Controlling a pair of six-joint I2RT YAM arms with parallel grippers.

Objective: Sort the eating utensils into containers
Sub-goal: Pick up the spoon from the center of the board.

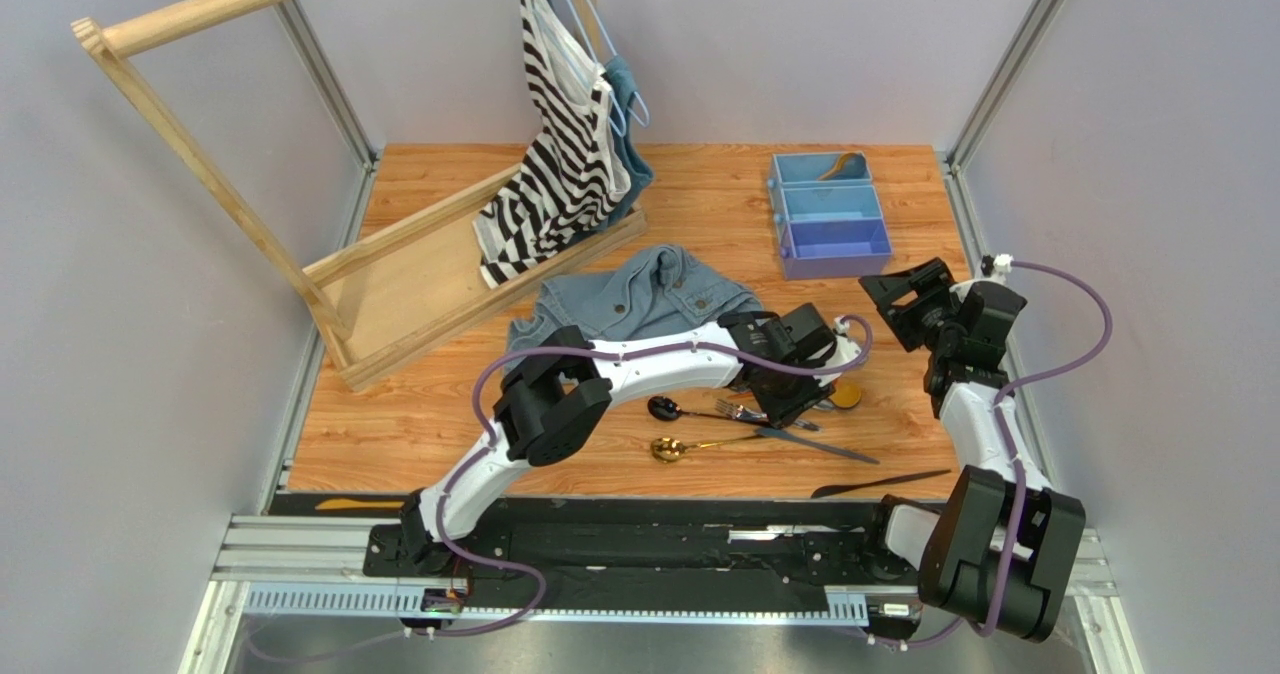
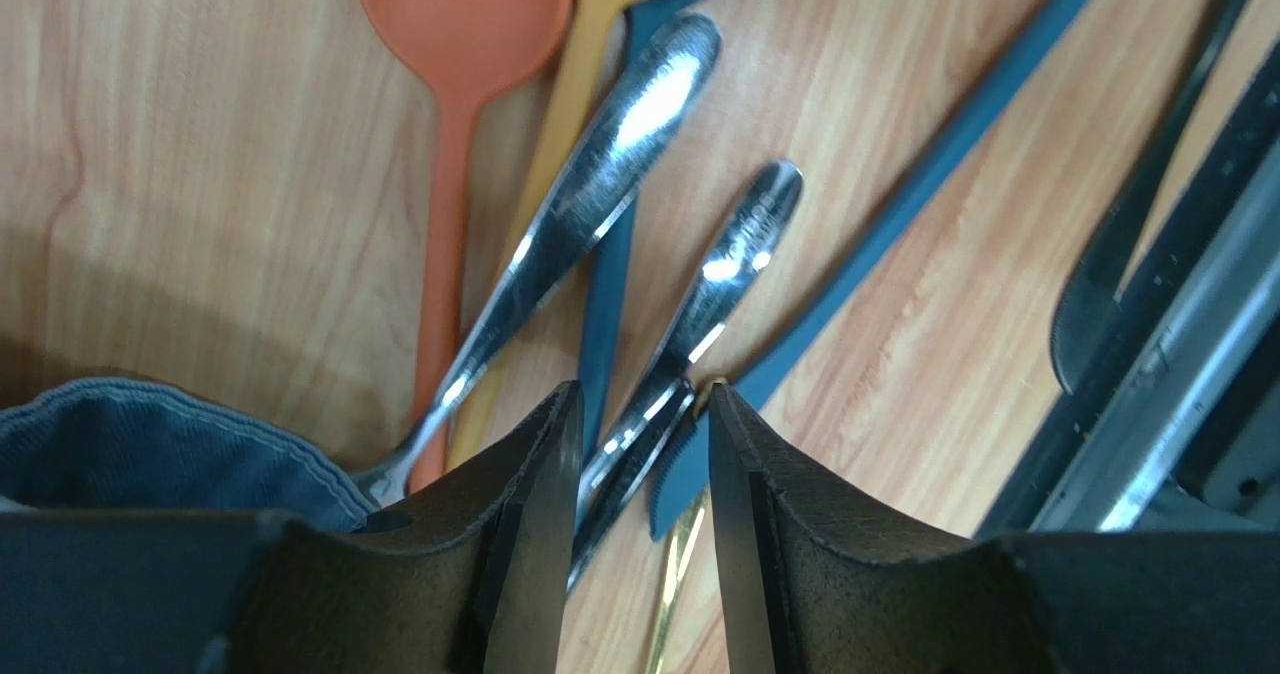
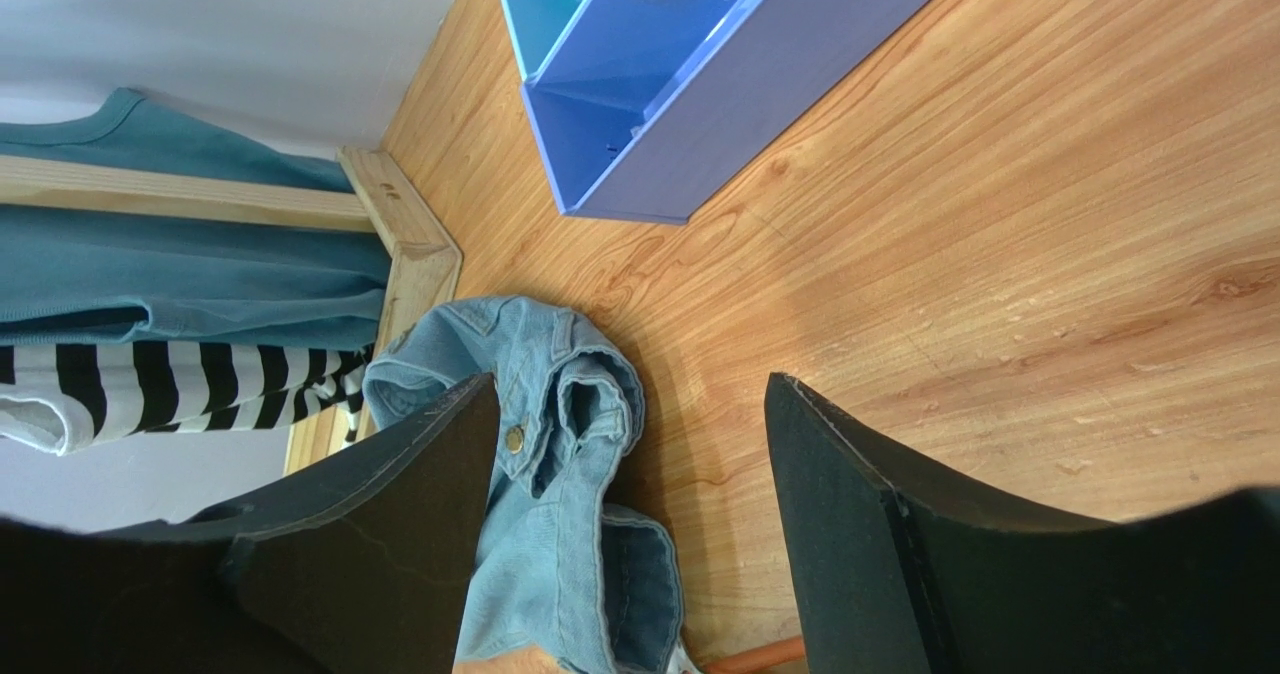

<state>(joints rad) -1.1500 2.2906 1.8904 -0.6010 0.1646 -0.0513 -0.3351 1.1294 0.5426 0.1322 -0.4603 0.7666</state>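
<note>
The eating utensils lie in a pile at the table's front middle: a black spoon [image 1: 666,407], a gold spoon [image 1: 669,449] and a dark knife [image 1: 879,482]. My left gripper [image 1: 784,382] is low over the pile. In the left wrist view it [image 2: 643,397] is open a narrow way, its jaws either side of a silver handle [image 2: 736,254] and the black spoon's thin handle. An orange spoon [image 2: 458,14], a yellow spoon [image 2: 601,14], a second silver piece [image 2: 601,164] and a blue knife [image 2: 932,164] lie just beyond. The light blue tray [image 1: 827,212] stands far right, one piece in its far compartment. My right gripper [image 1: 899,296] is open, empty and raised near the tray [image 3: 721,74].
A crumpled denim jacket [image 1: 646,296] lies beside the pile and shows under the right gripper [image 3: 556,479]. A wooden rack [image 1: 406,269] with hanging striped and teal clothes [image 1: 564,134] takes the left and back. A yellowish piece [image 1: 361,505] lies at the front left edge.
</note>
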